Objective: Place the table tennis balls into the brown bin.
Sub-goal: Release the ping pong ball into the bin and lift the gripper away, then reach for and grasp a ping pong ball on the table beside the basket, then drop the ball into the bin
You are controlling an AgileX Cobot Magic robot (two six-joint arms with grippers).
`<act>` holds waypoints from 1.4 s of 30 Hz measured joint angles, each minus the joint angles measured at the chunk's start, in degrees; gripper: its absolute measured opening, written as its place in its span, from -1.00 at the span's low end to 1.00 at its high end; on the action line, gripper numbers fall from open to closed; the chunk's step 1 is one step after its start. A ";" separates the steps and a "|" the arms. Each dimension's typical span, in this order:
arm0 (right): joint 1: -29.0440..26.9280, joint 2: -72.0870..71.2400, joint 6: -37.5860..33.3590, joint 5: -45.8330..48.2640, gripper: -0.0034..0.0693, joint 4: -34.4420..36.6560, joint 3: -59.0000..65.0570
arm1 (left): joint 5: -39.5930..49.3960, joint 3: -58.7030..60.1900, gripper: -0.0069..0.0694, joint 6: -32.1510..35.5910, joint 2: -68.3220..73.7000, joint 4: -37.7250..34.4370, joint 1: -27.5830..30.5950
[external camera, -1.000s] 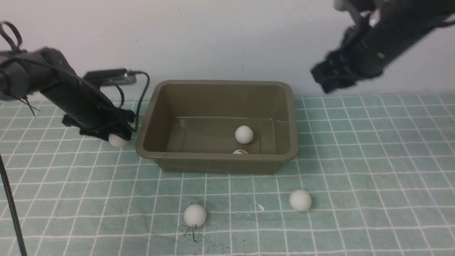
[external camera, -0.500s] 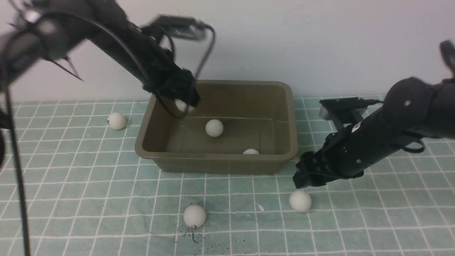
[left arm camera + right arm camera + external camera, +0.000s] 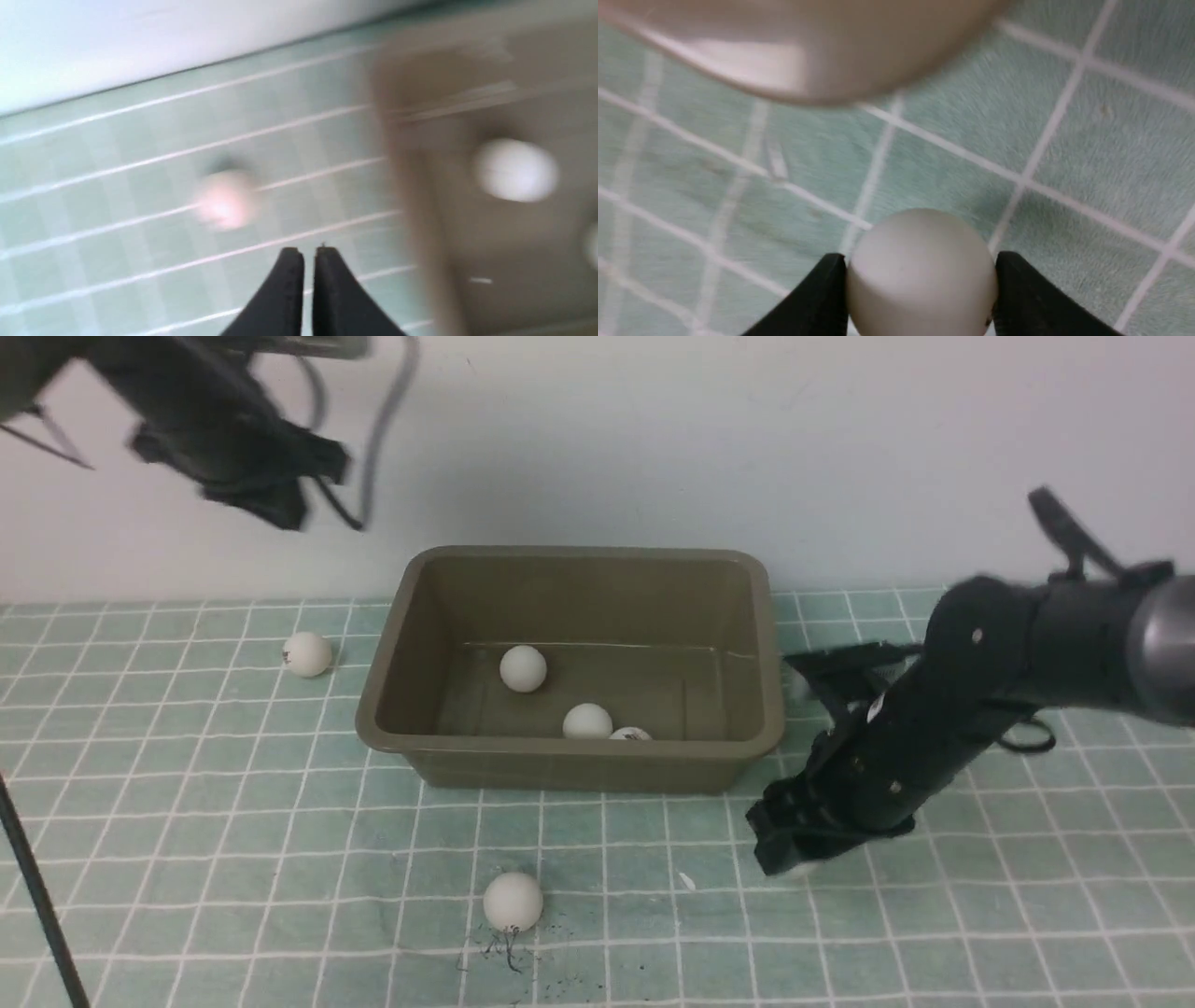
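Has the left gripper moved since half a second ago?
Yes. The left gripper has swung up and left, from over the bin's left wall to clear of it.

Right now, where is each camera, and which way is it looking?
Front: between the arms, facing the brown bin; left gripper and right gripper show.
Left wrist: high above the mat, looking down past the shut left gripper.
Right wrist: low over the mat, right gripper around a ball.
Front and left wrist share the loose ball.
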 joint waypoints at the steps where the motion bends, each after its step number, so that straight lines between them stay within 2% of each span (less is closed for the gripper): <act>1: 0.30 -2.43 0.00 1.03 0.10 0.17 -2.26 | 0.33 -0.06 -0.82 0.49 1.00 -0.96 2.48; 3: 0.89 -5.26 -0.10 0.93 0.10 1.02 -5.08 | 0.47 -0.06 -0.78 2.02 2.97 -2.65 4.43; 8: 2.97 -5.57 -2.28 -1.34 0.10 2.15 -13.79 | -2.66 0.05 -0.44 6.44 8.67 -7.42 5.58; 10: 3.36 -1.14 -2.68 -1.97 0.11 2.22 -20.65 | -6.93 0.05 0.00 7.55 11.93 -9.63 5.20; 11: 3.36 0.06 -2.68 -1.97 0.14 2.22 -22.25 | -7.75 0.05 0.10 7.63 12.71 -9.80 5.04; 12: 3.36 3.27 -2.71 -1.97 0.32 2.16 -26.93 | -9.51 0.05 0.36 7.74 14.00 -10.23 4.71; 13: 3.36 4.00 -2.63 -1.89 0.32 2.16 -27.42 | -9.66 0.05 0.41 7.73 14.36 -10.24 4.68; 14: 3.36 6.64 -1.64 -0.64 0.60 2.03 -32.14 | -10.97 0.05 0.61 7.67 15.75 -10.37 4.47; 16: 3.36 7.67 0.04 2.46 0.79 1.99 -35.61 | -11.83 0.05 0.73 7.19 17.38 -10.37 4.40; 18: 3.40 7.67 0.52 4.33 0.82 1.99 -36.58 | -11.96 0.05 0.74 6.98 17.97 -10.37 4.40; 21: 3.67 6.37 2.22 10.93 0.76 1.55 -39.81 | -11.52 0.05 0.50 5.78 18.96 -10.31 4.40; 22: 4.41 4.51 2.60 15.72 0.55 0.66 -40.19 | -9.45 -0.42 0.02 5.72 18.77 -9.32 4.40; 26: 8.77 0.93 3.56 22.01 -0.12 -2.83 -40.15 | -3.83 -3.95 0.09 5.63 15.99 -7.21 4.40; 28: 13.06 -1.07 4.24 22.09 -0.59 -5.30 -38.21 | 0.59 -7.52 0.09 5.63 12.34 -8.93 4.36; 31: 18.87 -2.26 4.95 17.53 -0.88 -6.99 -31.58 | 2.95 -10.59 0.09 9.51 6.47 -14.44 3.29; 34: 21.06 -1.56 4.99 12.91 -0.91 -7.30 -26.91 | 3.62 -11.57 0.09 13.01 3.78 -17.57 1.36; 38: 22.14 4.08 5.06 5.68 -0.73 -6.46 -19.64 | 4.55 -11.14 0.09 15.09 3.81 -18.61 -3.91; 41: 22.03 7.68 4.86 2.53 -0.43 -4.04 -19.01 | 4.67 -10.75 0.09 14.31 6.22 -15.92 -6.36; 42: 22.03 10.53 4.73 -0.06 -0.20 -2.34 -19.01 | 4.67 -10.40 0.16 12.76 8.62 -13.52 -7.67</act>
